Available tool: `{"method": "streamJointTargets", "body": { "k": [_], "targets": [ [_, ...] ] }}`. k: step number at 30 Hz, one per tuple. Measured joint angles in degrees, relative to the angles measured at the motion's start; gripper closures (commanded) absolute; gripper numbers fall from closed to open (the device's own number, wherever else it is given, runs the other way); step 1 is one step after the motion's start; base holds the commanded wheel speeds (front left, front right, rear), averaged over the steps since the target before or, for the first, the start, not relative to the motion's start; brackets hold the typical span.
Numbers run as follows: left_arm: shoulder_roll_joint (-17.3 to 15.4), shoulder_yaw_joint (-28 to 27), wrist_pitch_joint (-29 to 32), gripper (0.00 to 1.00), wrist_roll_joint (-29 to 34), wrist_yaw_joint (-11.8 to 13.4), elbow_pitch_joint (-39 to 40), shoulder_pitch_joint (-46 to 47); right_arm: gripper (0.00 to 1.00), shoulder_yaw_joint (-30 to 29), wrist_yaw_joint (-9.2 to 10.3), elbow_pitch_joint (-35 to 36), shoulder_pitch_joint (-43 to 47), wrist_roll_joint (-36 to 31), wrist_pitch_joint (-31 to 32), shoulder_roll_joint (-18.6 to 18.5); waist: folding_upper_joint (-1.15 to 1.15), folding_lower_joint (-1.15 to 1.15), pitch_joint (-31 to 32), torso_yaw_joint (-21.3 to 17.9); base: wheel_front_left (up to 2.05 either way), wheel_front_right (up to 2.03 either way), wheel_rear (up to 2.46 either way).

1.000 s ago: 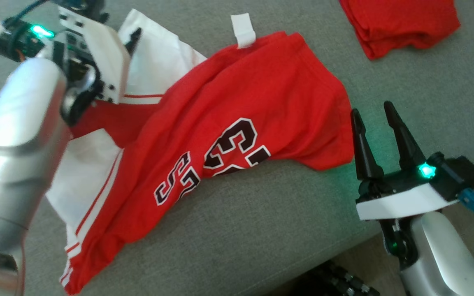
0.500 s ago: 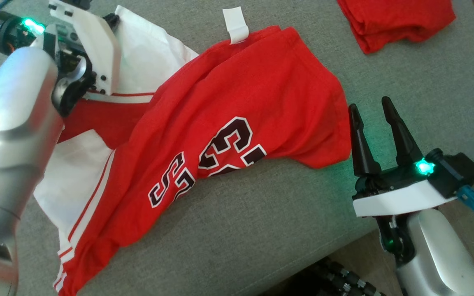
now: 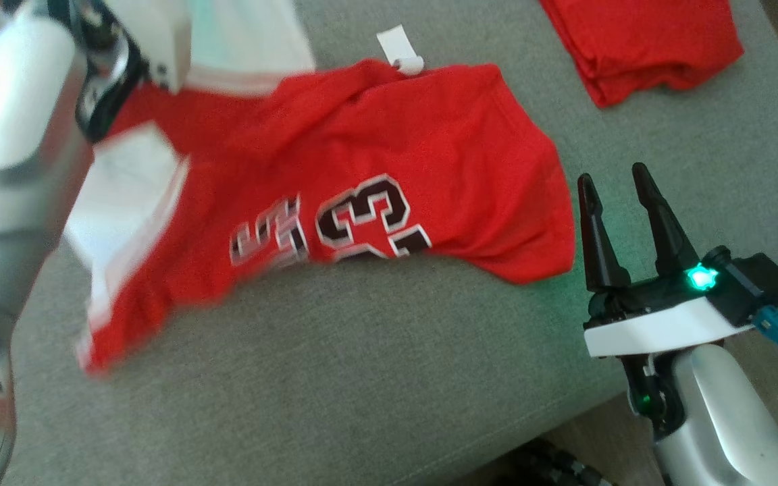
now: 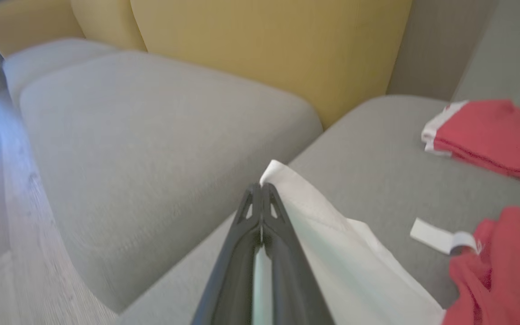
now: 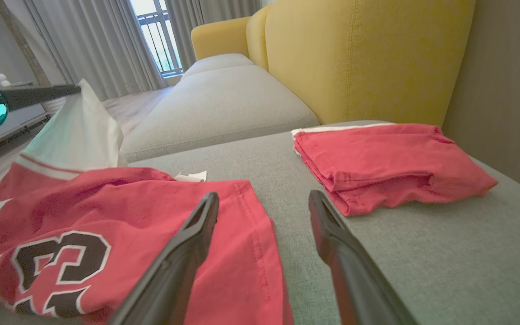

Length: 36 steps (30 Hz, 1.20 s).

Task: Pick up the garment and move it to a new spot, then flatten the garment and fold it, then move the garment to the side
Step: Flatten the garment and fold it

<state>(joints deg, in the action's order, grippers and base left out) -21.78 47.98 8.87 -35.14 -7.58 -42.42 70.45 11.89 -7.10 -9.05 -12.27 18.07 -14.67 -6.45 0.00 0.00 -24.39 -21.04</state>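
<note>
**Inspector:** Where is the garment?

**Surveyor:** The red jersey lies spread and rumpled across the grey seat cushion, with black, white-edged numerals facing up. Its left part is blurred in the head view. A white tag sticks out from its far edge.

**Inspector:** What is the left arm's pincer doing?

**Surveyor:** The left gripper has its fingers pressed together on the edge of the jersey's white sleeve. In the right wrist view that sleeve rises off the cushion in a peak to the fingertips. The red body of the jersey rests on the cushion.

**Inspector:** And the right arm's pincer?

**Surveyor:** The right gripper has its fingers spread and holds nothing. It sits just beside the jersey's right hem. In the right wrist view one finger overlaps the red cloth and the other is over bare cushion. I cannot tell whether either one touches.

**Inspector:** What else is on the surface?

**Surveyor:** A folded red garment with a white edge lies on the same cushion, apart from the jersey and toward the far right corner. A yellow backrest stands behind it.
</note>
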Motion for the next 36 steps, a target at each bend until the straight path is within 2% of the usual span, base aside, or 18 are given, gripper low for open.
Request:
{"method": "streamJointTargets", "body": {
  "k": [6,9,11,15,19,20,23,24,29,31,33,36],
  "targets": [
    [2.1,-0.1,-7.3,1.00,1.0,0.0,0.1,4.1,0.00,-0.3,0.00,-0.3,1.0,0.0,0.0,-0.7,0.00,0.00,4.4,1.2,0.00,0.00,0.00],
    [2.6,-0.2,-8.5,1.00,0.5,0.0,1.8,4.3,0.00,-1.0,0.00,-0.5,3.1,0.0,0.0,-1.5,0.00,-0.01,6.7,2.1,0.00,0.00,0.00],
    [2.8,0.1,-7.8,1.00,-1.9,0.0,5.6,3.4,0.00,-1.6,0.00,-0.6,5.0,-0.4,0.0,-1.6,0.00,-0.01,8.6,3.3,0.00,0.00,0.00],
    [1.8,1.2,-5.1,1.00,-5.4,0.0,12.2,-4.5,0.00,-2.3,0.00,-0.5,6.6,-0.4,0.0,-1.8,0.00,-0.01,10.4,5.4,0.00,0.00,0.00],
    [-1.3,3.5,-1.7,1.00,-9.8,0.7,20.3,-18.3,0.00,-2.8,0.00,-0.3,8.0,-0.4,0.0,-2.1,0.00,-0.01,11.9,7.6,0.00,0.00,0.00],
    [-1.3,3.5,-1.7,1.00,-9.8,0.7,20.3,-18.3,0.00,-2.8,0.00,-0.3,8.0,-0.4,0.0,-2.1,0.00,-0.01,11.9,7.6,0.00,0.00,0.00],
    [-3.6,5.3,1.1,1.00,-13.1,2.9,28.2,-27.8,0.00,-2.9,0.00,-0.3,8.4,-0.4,0.0,-2.4,0.00,-0.01,12.7,9.0,0.00,0.00,0.00],
    [-4.8,6.3,2.9,1.00,-15.5,4.5,34.4,-32.8,0.00,-3.1,0.00,-0.2,8.4,-0.4,0.0,-2.9,0.00,-0.01,13.1,9.9,0.00,0.00,0.00],
    [-7.7,10.8,10.2,1.00,-21.7,7.7,49.0,-42.5,0.00,-3.1,0.00,-0.2,8.5,-0.4,0.0,-3.4,0.00,0.00,14.1,11.8,0.00,0.00,0.00],
    [-10.0,13.2,14.7,1.00,-24.7,9.6,56.3,-46.8,0.00,-3.1,0.00,-0.2,9.5,-0.4,0.0,-3.6,0.00,0.00,15.0,12.9,0.00,0.00,0.00],
    [-11.5,12.4,14.7,1.00,-24.8,11.3,59.8,-47.3,0.00,-3.2,0.00,-0.2,10.3,-0.4,0.0,-3.8,0.00,-0.01,15.5,13.6,0.00,0.00,0.00],
    [-12.6,7.5,12.0,1.00,-23.6,13.9,62.0,-45.3,0.00,-3.1,0.00,-0.3,10.7,-0.4,0.0,-4.0,0.00,-0.01,15.9,14.6,0.00,0.00,0.00]
  ]
}}
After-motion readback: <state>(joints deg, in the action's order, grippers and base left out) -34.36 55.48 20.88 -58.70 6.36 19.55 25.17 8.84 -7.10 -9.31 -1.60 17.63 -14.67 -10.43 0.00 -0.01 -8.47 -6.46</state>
